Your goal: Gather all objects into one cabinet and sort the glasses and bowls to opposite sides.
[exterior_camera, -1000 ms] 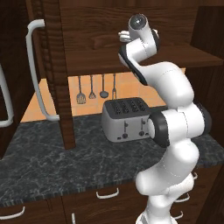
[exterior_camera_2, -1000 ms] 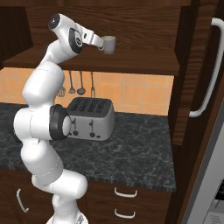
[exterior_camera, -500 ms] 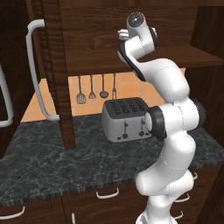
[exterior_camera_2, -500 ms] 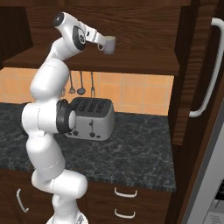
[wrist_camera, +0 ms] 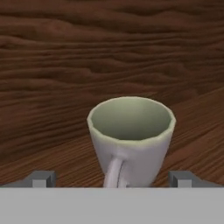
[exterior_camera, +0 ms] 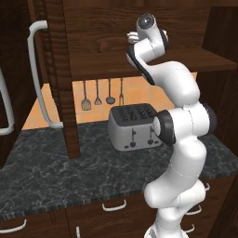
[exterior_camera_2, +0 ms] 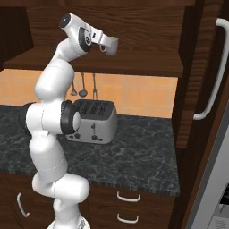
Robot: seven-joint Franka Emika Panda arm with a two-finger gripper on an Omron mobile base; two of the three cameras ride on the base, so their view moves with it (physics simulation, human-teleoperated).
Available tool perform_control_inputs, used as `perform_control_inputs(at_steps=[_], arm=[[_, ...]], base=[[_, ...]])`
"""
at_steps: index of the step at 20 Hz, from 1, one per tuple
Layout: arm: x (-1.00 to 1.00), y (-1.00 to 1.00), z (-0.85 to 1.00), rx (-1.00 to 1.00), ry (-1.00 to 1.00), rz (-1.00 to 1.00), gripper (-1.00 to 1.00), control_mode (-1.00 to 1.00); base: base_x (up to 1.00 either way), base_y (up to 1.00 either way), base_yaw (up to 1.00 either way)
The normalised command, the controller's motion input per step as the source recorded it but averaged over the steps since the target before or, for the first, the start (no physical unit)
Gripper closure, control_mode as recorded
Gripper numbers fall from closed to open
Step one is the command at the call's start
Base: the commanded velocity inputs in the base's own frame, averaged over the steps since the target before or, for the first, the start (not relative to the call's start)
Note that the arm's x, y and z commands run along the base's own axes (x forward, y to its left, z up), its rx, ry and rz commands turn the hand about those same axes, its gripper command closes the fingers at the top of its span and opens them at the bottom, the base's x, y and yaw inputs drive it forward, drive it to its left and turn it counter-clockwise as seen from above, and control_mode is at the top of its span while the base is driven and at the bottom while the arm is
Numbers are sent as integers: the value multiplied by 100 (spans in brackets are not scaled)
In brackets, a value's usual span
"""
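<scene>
A pale greenish-white mug [wrist_camera: 131, 135] stands upright on the dark wooden cabinet shelf [exterior_camera_2: 134, 67], its handle turned toward the hand. In the right base view the same mug [exterior_camera_2: 111, 44] sits just beyond my raised gripper [exterior_camera_2: 103, 41]. My gripper [wrist_camera: 111, 178] is open; its two fingertips [wrist_camera: 41, 178] stand wide on either side of the mug's base, with a visible gap on each side. The cabinet's brown back wall rises right behind the mug. The other cups and the tan bowl are out of view.
The cabinet door [exterior_camera: 58, 79] hangs open at the left with its white bar handle [exterior_camera: 39, 74]. Another white handle [exterior_camera_2: 214, 76] is on the right. Under the shelf a silver toaster [exterior_camera: 135, 125] stands on the dark stone counter [exterior_camera: 46, 172], with utensils [exterior_camera: 97, 95] on the wall.
The hand has moved closer to the mug, which stays at about the same spot on the shelf. The arm's middle links have shifted and straightened a little.
</scene>
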Motion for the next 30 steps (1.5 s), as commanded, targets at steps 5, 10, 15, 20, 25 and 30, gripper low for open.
perform_control_inputs(at_steps=[5, 10, 15, 20, 25, 30], arm=[[35, 0, -9, 0, 0, 0, -100, -100], [38, 0, 0, 0, 11, 0, -100, -100], [18, 0, 0, 0, 20, 0, -100, -100], [24, 0, 0, 0, 20, 0, 100, -100], [8, 0, -1, 0, 13, 0, 100, -100], [-6, 7, -30, 0, 1, -7, 100, -100]], base=[[0, 0, 0], [0, 0, 0], [0, 0, 0], [0, 0, 0], [0, 0, 0], [0, 0, 0]])
